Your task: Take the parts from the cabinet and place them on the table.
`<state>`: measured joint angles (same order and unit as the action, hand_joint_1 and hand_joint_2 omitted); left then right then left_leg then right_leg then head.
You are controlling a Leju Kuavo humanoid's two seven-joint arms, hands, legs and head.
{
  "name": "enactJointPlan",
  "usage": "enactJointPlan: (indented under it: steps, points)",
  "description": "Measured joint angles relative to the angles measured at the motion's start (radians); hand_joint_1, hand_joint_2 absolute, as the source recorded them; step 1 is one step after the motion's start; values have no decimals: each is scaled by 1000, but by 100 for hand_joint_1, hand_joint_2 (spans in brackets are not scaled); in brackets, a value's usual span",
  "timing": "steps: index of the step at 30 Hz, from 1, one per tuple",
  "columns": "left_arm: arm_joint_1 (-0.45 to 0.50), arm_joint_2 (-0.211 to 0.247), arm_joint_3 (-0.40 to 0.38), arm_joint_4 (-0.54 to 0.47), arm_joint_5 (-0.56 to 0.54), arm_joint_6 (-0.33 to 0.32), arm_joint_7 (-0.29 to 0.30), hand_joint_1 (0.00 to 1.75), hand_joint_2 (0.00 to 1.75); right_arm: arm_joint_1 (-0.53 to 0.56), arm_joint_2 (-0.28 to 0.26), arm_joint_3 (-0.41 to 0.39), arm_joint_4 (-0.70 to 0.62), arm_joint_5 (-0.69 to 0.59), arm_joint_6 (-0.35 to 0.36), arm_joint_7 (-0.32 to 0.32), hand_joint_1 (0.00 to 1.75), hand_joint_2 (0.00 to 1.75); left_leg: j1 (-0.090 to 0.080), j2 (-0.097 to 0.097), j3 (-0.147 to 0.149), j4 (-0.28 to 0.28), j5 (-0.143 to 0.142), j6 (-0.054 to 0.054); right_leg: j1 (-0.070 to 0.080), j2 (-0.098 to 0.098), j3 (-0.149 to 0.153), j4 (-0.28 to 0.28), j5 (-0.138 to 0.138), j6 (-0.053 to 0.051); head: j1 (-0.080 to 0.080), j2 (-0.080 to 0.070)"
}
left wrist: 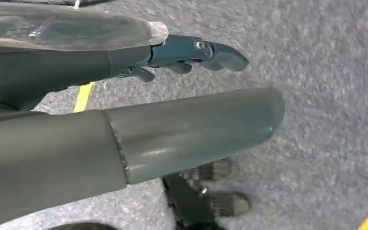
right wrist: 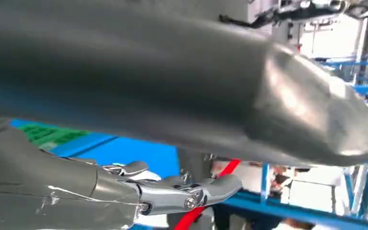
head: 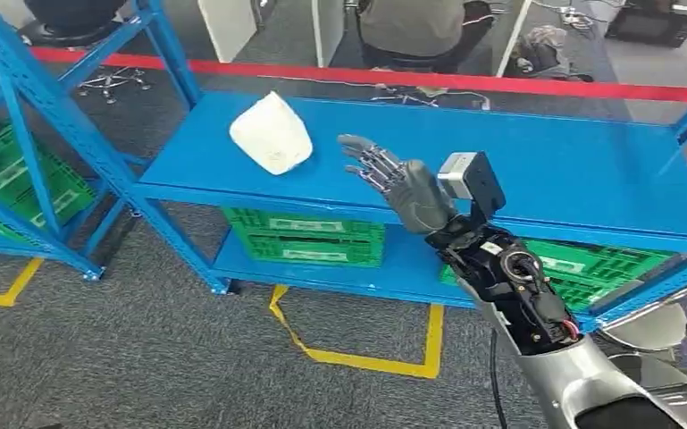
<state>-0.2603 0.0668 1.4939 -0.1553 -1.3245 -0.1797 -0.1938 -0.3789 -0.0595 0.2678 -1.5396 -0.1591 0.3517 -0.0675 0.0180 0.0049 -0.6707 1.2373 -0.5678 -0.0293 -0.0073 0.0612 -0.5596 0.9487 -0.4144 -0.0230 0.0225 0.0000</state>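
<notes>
A white rounded part (head: 272,132) lies on the top shelf of the blue cabinet (head: 536,170), toward its left end. My right hand (head: 391,177) hovers over the shelf just right of the part, fingers spread toward it and holding nothing, a small gap between fingertips and part. In the right wrist view the thumb (right wrist: 249,96) and silver fingers (right wrist: 182,191) stand apart with nothing between them. My left hand (left wrist: 191,55) hangs over grey carpet, fingers stretched out and empty.
Green crates (head: 304,237) sit on the cabinet's lower shelf, another (head: 590,268) at the right. A second blue rack (head: 18,134) with green crates stands at the left. Yellow tape (head: 366,362) marks the carpet. A person (head: 411,27) sits behind a red barrier tape.
</notes>
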Motion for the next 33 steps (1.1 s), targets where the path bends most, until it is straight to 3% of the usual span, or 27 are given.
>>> enactJointPlan:
  steps: [1,2,3,4,7,8,9,10,11,13,14,15,16,17,18,19,20,22,23,24,25,26,28,29,30,32,33]
  points:
    - [-1,0,0,0,3,-6,0,0,0,0,0,0,0,0,0,0,0,0,0,-4,32,-83,52,5,0,13,2,0,0,0,-2,0]
    - [-1,0,0,0,4,-9,-1,0,0,-1,0,0,0,0,0,0,0,0,0,-25,79,-191,108,10,0,27,4,0,0,1,-2,0]
    - [-2,3,0,0,5,-9,-3,0,0,-1,0,0,0,0,0,0,0,0,2,-81,109,-267,135,15,-3,35,2,1,0,3,-4,0]
    - [-1,4,0,0,5,-9,-5,0,0,-2,0,0,0,-1,0,1,0,0,6,-92,117,-291,129,15,5,49,-4,6,0,9,-5,0]
    - [-3,4,0,0,5,-9,-7,0,0,-1,0,-3,0,-2,2,1,0,0,-3,-62,117,-287,130,21,-5,79,-10,-1,7,29,-2,0]
    - [-4,0,0,0,5,-11,-7,0,0,-3,0,-6,0,-2,2,2,0,0,8,-47,120,-296,135,28,0,92,-13,-1,7,36,-2,0]
    - [-7,2,0,0,5,-11,-8,0,0,-2,0,-7,-1,-2,2,1,0,0,8,-32,124,-300,137,32,3,42,-19,20,-12,40,-1,0]
    - [-6,2,0,0,5,-11,-10,0,0,-7,0,-7,0,-3,2,3,0,0,7,-23,125,-301,136,40,5,-8,-45,78,-52,43,19,0]
    - [-4,1,0,0,5,-12,-11,0,0,-9,0,-7,0,-5,2,5,0,0,5,-9,125,-300,135,41,3,-35,-82,162,-95,48,26,0]
    - [-1,1,0,0,2,-18,-14,0,0,-5,0,-6,0,-16,2,11,0,0,2,17,126,-300,132,45,-3,-52,-156,323,-158,54,26,0]
    - [0,1,0,0,-3,-21,-15,0,0,-2,0,-7,0,-21,-1,13,0,0,2,29,127,-300,131,44,-5,-54,-166,344,-153,56,30,0]
    - [0,1,0,0,-7,-24,-17,0,0,-2,-1,-9,0,-22,-4,16,0,0,2,41,129,-299,129,42,-6,-56,-149,310,-126,56,34,0]
    - [-1,1,0,0,-10,-27,-18,0,0,-1,-3,-11,-1,-26,-7,19,0,0,2,50,133,-299,127,40,-6,-61,-107,232,-82,55,39,0]
    - [-2,1,0,0,-12,-30,-19,0,0,-1,-6,-14,-2,-31,-7,21,0,0,2,60,138,-299,124,37,-6,-76,-55,132,-36,53,45,0]
    - [-2,1,0,0,-13,-30,-20,0,0,-1,-7,-16,-3,-36,-7,21,0,0,0,70,145,-299,120,32,-3,-112,-3,34,1,48,51,0]
    - [-2,1,0,0,-13,-30,-20,0,0,-3,-7,-17,-4,-36,-7,22,0,0,-9,78,146,-297,116,26,12,-134,8,4,-15,43,54,0]
    - [-3,3,0,0,-13,-30,-20,0,0,-2,-7,-18,-5,-37,-7,22,0,0,-9,85,146,-296,115,22,6,-118,5,4,-10,32,50,0]
    - [-5,2,0,0,-19,-30,-20,0,0,6,-8,-22,-8,-37,-10,25,0,0,-8,108,153,-299,114,16,12,-96,0,6,-11,23,37,0]
    - [-8,2,0,0,-22,-30,-21,0,0,8,-10,-26,-13,-38,-12,27,0,0,-8,119,156,-299,110,9,10,-84,3,1,-8,15,39,0]
    - [-11,2,-2,0,-25,-32,-21,0,0,12,-12,-30,-21,-39,-16,29,0,0,-2,93,154,-288,96,1,2,-76,10,-5,-4,8,40,0]
    - [-12,0,-3,0,-27,-32,-21,0,0,12,-14,-34,-27,-41,-19,30,0,0,-1,45,135,-241,63,-1,0,-67,8,-6,-1,2,32,0]
    - [-11,0,-3,0,-28,-31,-22,0,0,14,-14,-36,-30,-47,-19,35,0,0,0,18,95,-157,18,-3,0,-57,6,-6,0,-2,24,0]
    - [-7,2,-3,0,-31,-30,-24,0,0,32,-15,-37,-37,-57,-18,45,0,0,-1,2,9,15,-49,-5,1,-33,3,-6,1,-4,9,0]
    - [-5,2,-3,0,-31,-30,-24,0,0,38,-16,-39,-41,-57,-18,48,0,0,-1,2,-14,53,-50,-4,2,-20,3,-6,2,-5,6,0]
    - [-4,1,-3,0,-33,-30,-26,0,0,41,-18,-40,-42,-58,-19,50,0,0,-2,1,-12,36,-25,-2,2,-6,3,-6,2,-4,5,0]
    - [-7,2,-5,0,-35,-30,-27,0,0,40,-23,-40,-50,-68,-23,53,0,0,-1,-7,58,-127,74,7,2,21,6,-5,3,-3,-1,0]
    - [-10,3,-5,0,-37,-30,-27,0,0,40,-25,-40,-54,-72,-28,53,0,0,0,-37,102,-226,120,12,1,33,6,-5,3,-2,-2,0]
